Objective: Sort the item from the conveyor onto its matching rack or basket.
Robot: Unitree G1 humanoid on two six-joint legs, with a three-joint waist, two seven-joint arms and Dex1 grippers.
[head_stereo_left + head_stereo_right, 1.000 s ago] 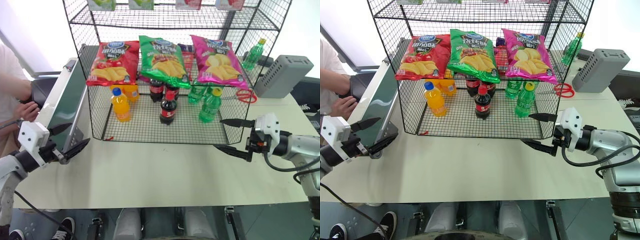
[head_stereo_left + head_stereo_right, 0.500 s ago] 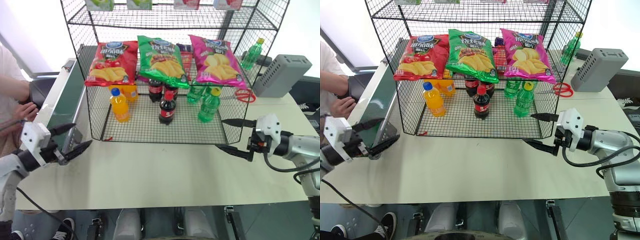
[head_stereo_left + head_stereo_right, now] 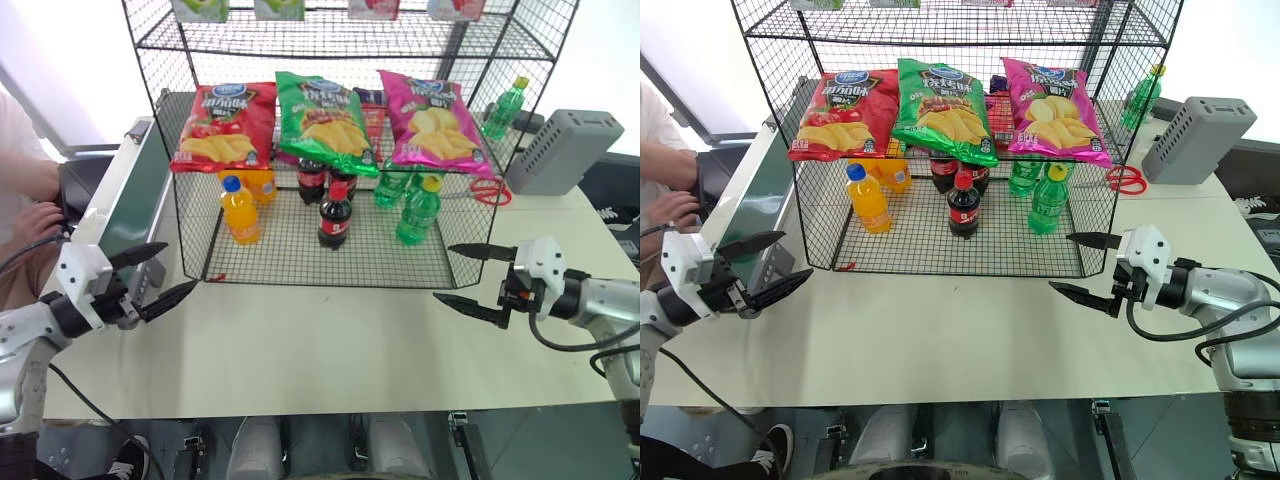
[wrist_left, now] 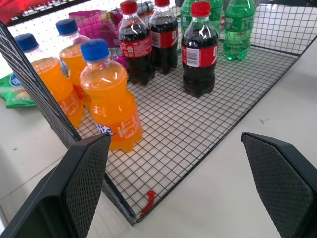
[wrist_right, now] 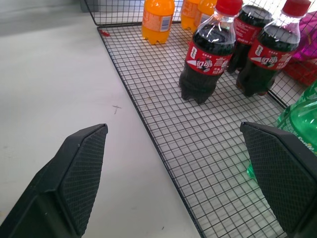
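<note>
Head views. The left gripper (image 3: 155, 273) is held low over the table (image 3: 330, 340), beside the near end of the conveyor (image 3: 125, 215), fingers spread wide and pointed toward the rack (image 3: 320, 150); nothing is held. The right gripper (image 3: 470, 275) is held level at the rack's front right corner, pointed inward, jaws equally wide apart and empty. Three chip bags are laid side by side on the rack's middle tier: one red bag (image 3: 215, 125), one green bag (image 3: 325, 120), and the magenta-pink chip bag (image 3: 432, 120) at the right end. On the bottom tier, three orange soda bottles, three cola bottles and two green soda bottles can be counted; one further green bottle (image 3: 505, 108) is stood on the table behind the rack. One grey box (image 3: 565, 150) and one pair of red scissors (image 3: 492, 190) are on the table at the right. A person's hand (image 3: 35, 220) is seen at the left edge.

Left wrist view. Two black fingers (image 4: 79, 188) are seen wide apart, the bottom tier beyond them.

Right wrist view. Two fingers (image 5: 74, 173) are parted over the rack's edge; the nearest cola bottle (image 5: 208, 54) is upright.
</note>
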